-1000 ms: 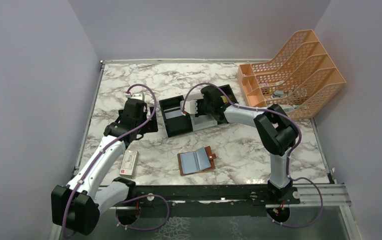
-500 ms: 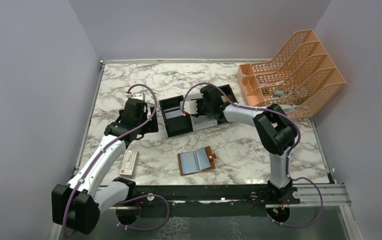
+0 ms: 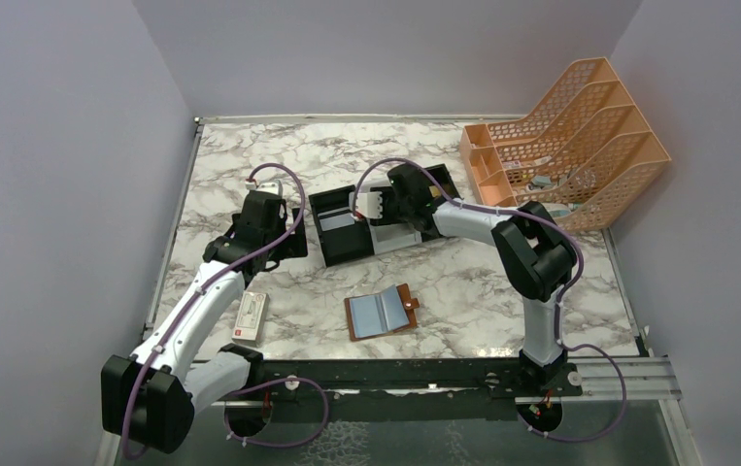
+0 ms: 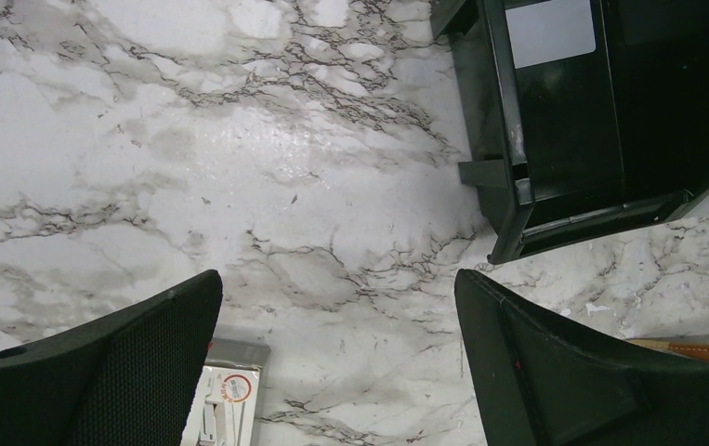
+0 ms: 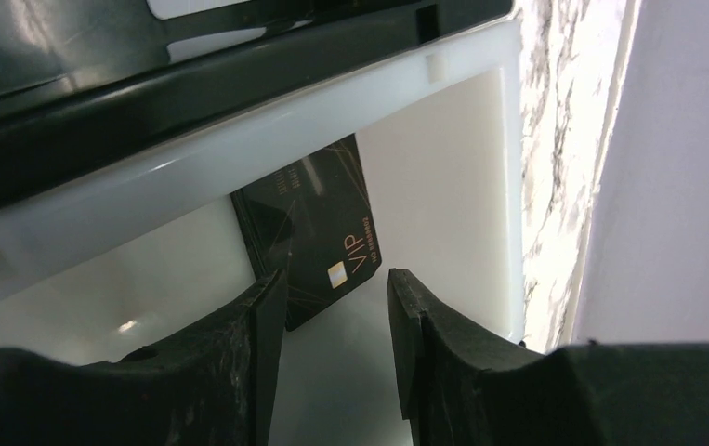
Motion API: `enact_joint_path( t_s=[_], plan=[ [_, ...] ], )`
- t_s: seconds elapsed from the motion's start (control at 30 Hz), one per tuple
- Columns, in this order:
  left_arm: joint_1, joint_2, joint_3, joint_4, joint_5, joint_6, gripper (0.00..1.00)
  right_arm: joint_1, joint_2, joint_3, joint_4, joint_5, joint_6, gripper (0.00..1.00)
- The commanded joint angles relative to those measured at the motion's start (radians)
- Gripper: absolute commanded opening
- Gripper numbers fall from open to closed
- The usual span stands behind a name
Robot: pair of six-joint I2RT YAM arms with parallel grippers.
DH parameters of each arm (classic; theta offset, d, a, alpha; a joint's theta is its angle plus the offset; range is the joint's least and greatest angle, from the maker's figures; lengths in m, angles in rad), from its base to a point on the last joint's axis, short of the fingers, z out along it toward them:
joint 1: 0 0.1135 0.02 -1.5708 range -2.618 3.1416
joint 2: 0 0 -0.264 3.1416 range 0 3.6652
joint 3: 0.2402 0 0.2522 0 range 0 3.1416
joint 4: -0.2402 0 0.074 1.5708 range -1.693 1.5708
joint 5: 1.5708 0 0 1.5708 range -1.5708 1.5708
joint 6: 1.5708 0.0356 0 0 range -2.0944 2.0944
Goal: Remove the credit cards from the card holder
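Note:
The brown card holder (image 3: 382,313) lies open on the marble near the front, pale blue pockets up; its edge shows in the left wrist view (image 4: 699,350). A pale card (image 3: 337,220) lies in a black compartment of the tray (image 4: 550,31). A black VIP card (image 5: 318,228) lies in the tray's white compartment. My right gripper (image 3: 407,209) hangs open over that white compartment (image 5: 336,297), jaws apart, the card just beyond the left finger. My left gripper (image 3: 284,241) is wide open and empty above bare marble (image 4: 336,362), left of the tray.
The black-and-white tray (image 3: 342,243) stands mid-table. A long white box with a red mark (image 3: 250,316) lies at the front left, also in the left wrist view (image 4: 225,409). An orange file organiser (image 3: 565,146) fills the far right corner. Grey walls enclose the table.

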Motion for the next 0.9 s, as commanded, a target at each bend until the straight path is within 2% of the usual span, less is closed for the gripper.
enact_joint_path(
  t_s=[0.0,0.2,0.3,0.37,0.6,0.73,0.87],
  plan=[
    [0.004,0.002,-0.013,0.014,0.023,0.014,0.99,-0.004,-0.042,0.032,0.090,-0.014,0.104,0.45],
    [0.003,-0.003,-0.013,0.013,0.021,0.014,0.99,-0.004,-0.161,-0.063,0.250,-0.005,0.363,0.48],
    [0.004,-0.011,-0.013,0.014,0.025,0.014,0.99,-0.004,-0.243,-0.148,0.363,0.051,0.533,0.51],
    [0.005,-0.019,-0.014,0.014,0.029,0.013,0.99,-0.004,-0.292,-0.185,0.373,0.095,0.666,0.55],
    [0.004,-0.029,-0.015,0.020,0.029,0.012,0.99,-0.004,-0.402,-0.206,0.164,0.245,1.029,0.65],
    [0.003,-0.036,-0.016,0.020,0.025,0.011,0.99,-0.005,-0.410,-0.190,0.028,0.385,1.159,0.74],
    [0.005,-0.048,-0.019,0.020,0.025,0.008,0.99,-0.004,-0.398,-0.166,-0.072,0.392,1.228,0.79]
  ],
)
